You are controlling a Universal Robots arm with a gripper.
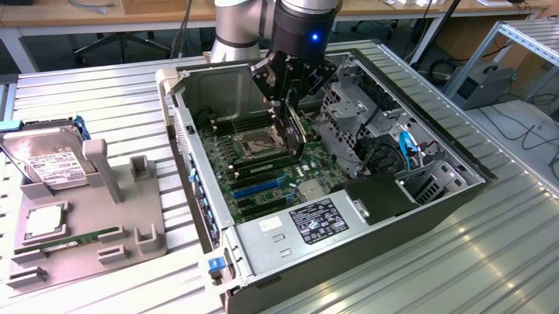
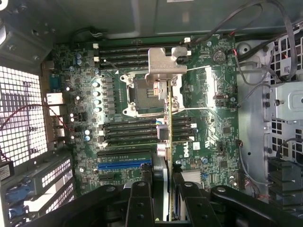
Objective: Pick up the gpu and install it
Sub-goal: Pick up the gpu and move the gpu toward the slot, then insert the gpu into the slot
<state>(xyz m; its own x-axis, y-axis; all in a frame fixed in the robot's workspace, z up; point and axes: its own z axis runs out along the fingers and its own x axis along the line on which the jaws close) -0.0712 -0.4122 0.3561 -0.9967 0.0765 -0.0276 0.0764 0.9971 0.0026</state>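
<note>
Ribbed metal bench [image 1: 489, 261] across the foreground. Middle left: grey holder [image 1: 88, 235] with hard drive [image 1: 48, 160]. Centre: open computer case [image 1: 218, 88]. Upper centre: tool [image 1: 290, 98] pinching gpu [image 1: 294, 134] by its top edge, upright over motherboard [image 1: 262, 180]. Probably light, stiff, fragile; safest grip on bare board edges, away from components.

Bright, even light, with glare on the motherboard [image 2: 208, 118] and table [image 1: 489, 261].

A robotics lab or workshop.
An open computer case [image 1: 222, 85] lies on a ribbed metal table [image 1: 489, 261], with wooden desks [image 1: 105, 16] and loose cables [image 1: 520, 131] around.
</note>
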